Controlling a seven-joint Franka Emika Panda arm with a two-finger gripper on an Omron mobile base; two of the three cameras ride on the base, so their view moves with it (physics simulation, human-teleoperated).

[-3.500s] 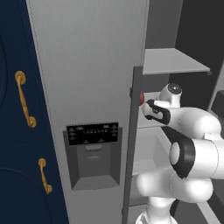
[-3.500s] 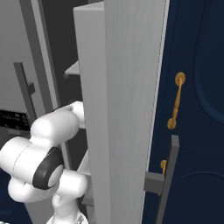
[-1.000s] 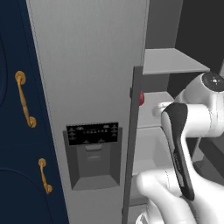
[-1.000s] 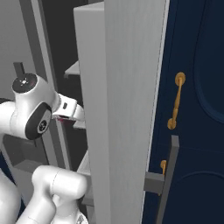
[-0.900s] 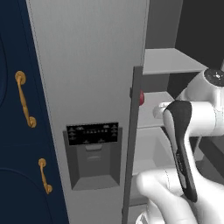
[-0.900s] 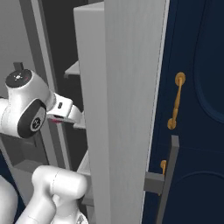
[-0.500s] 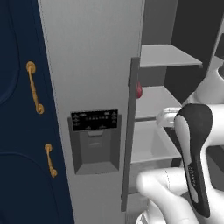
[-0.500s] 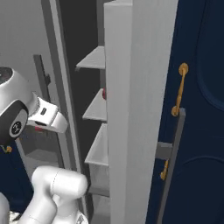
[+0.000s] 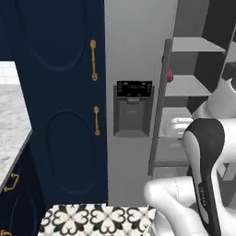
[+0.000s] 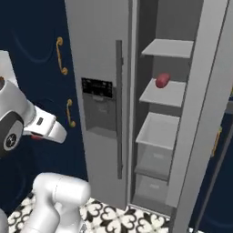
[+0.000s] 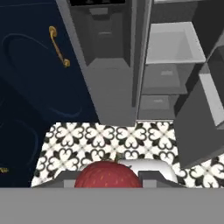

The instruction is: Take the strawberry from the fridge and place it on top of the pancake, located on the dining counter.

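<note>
Backing away from the fridge (image 10: 104, 68) has widened both base views since a moment ago: its whole open right side now shows, where earlier the door edge crowded the picture. My arm has swung out of the compartment and off to the left.

In the hand view my gripper (image 11: 108, 177) is clamped on the strawberry (image 11: 108, 175), a bright red rounded berry sitting between my two dark fingertips at the bottom edge. Below it lies black-and-white patterned floor tile (image 11: 109, 138), with the fridge's lower drawers beyond.

In the right base view my hand (image 10: 45, 128) hangs in front of the navy cabinets (image 10: 41, 27), well apart from the fridge's long vertical handle (image 10: 119, 109). A sliver of red peeks under the hand there.

Inside the fridge, pale grey shelves (image 10: 164, 93) step down one above another. A larger dark red fruit (image 10: 162, 80) rests on the second shelf, near its back edge. The open right door (image 10: 200, 104) stands edge-on at the far right of that view.

From the left base view, the dispenser recess (image 9: 133, 108) faces me, brass handles (image 9: 93, 60) on the navy cabinets beside it, and a marbled counter edge (image 9: 14, 138) juts in at the left.
</note>
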